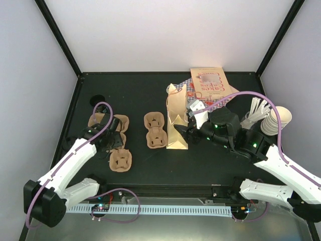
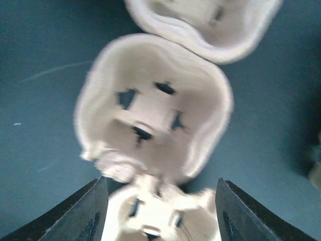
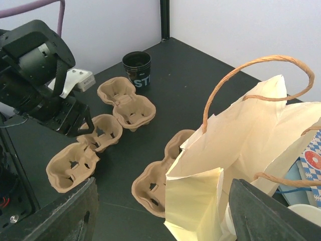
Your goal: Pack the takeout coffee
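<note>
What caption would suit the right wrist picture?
Open right pincer facing a tan paper bag, cardboard cup carriers nearby.

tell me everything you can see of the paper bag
The paper bag is pale tan and creased, with twisted brown paper handles. It stands upright, right of the table's middle, a cup carrier close beside it. Its near edge sits between the open fingers of the right gripper; whether they touch it cannot be told.

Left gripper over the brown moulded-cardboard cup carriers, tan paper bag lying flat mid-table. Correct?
No. The tan paper bag stands upright, mouth open, as the right wrist view shows. The left gripper is over the brown moulded-cardboard cup carriers.
</note>
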You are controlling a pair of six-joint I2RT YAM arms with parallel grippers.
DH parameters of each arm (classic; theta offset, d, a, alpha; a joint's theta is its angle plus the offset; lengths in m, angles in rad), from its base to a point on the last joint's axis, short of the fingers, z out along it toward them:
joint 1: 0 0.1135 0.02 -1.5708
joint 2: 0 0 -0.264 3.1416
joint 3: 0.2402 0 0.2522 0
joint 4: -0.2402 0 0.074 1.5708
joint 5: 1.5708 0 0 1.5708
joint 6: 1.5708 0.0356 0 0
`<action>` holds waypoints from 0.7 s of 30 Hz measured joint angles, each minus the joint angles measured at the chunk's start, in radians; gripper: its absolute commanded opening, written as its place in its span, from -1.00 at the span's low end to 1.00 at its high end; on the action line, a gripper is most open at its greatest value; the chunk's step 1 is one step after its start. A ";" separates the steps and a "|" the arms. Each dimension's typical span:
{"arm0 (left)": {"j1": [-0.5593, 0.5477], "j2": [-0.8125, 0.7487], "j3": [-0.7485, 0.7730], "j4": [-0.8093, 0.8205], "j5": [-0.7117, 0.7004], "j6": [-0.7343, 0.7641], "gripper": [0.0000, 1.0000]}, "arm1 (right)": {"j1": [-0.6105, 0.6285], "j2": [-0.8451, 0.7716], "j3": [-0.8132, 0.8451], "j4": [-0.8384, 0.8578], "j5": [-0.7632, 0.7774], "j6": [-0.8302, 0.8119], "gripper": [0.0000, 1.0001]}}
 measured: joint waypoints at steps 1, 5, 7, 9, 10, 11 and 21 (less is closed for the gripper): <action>-0.006 -0.011 0.000 0.015 0.043 0.020 0.13 | 0.000 0.001 0.000 0.000 0.000 0.000 0.48; -0.074 -0.021 -0.016 0.079 0.171 0.043 -0.24 | 0.000 0.002 0.000 0.000 0.000 -0.001 0.48; -0.123 -0.021 -0.035 0.120 0.225 0.042 -0.69 | 0.000 0.004 0.000 0.000 0.000 -0.001 0.48; -0.178 -0.017 -0.053 0.162 0.273 0.030 -0.96 | 0.000 0.008 0.000 0.000 0.000 -0.001 0.48; -0.202 -0.011 -0.058 0.180 0.290 0.025 -0.97 | 0.000 0.010 0.000 0.000 0.000 -0.001 0.48; -0.221 -0.003 -0.061 0.194 0.303 0.019 -0.97 | 0.000 0.012 0.000 0.000 -0.001 -0.001 0.48; -0.320 0.139 -0.081 0.256 0.378 -0.035 -0.97 | 0.000 0.015 0.000 0.001 -0.002 -0.001 0.48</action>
